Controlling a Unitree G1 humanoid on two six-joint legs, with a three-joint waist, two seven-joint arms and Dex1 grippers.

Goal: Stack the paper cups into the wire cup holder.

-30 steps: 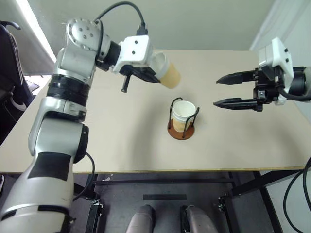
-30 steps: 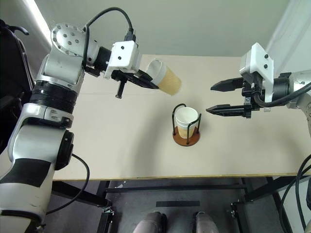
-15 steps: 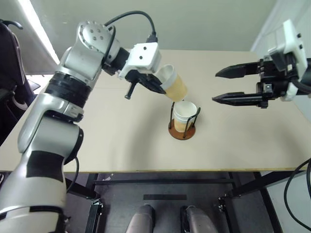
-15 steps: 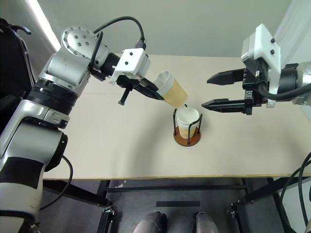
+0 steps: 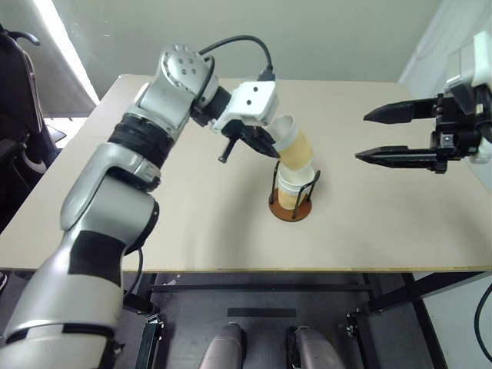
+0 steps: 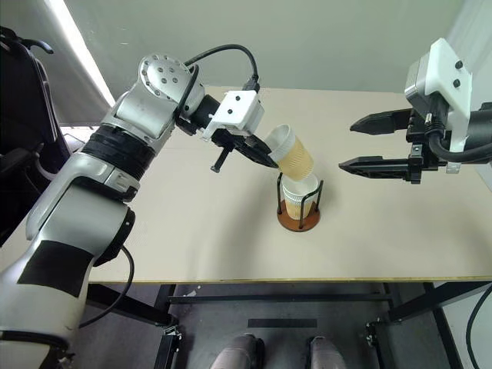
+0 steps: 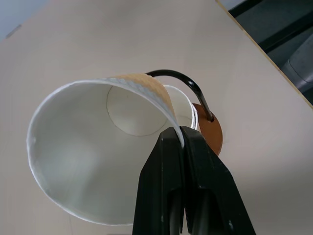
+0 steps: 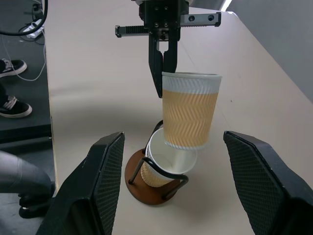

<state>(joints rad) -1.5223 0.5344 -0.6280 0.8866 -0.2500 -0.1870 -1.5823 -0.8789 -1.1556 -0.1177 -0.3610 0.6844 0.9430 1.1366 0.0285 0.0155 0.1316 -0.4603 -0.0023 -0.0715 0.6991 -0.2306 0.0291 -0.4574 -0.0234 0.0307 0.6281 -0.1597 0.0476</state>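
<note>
My left gripper is shut on the white rim of a tan paper cup, pinching the wall between its fingers. The cup is tilted, with its base at the mouth of a second paper cup that sits in the wire cup holder. I cannot tell whether the two cups touch. The holder's reddish-brown base rests on the table. My right gripper hovers open to the right of the holder, holding nothing, and its fingers frame both cups.
The tan tabletop carries the holder near its middle. Its front edge runs along the near side. A dark chair stands off the table's left side.
My left gripper has carried the cup right and down, from above-left of the holder to the seated cup's mouth. The right gripper has drawn slightly away to the right.
</note>
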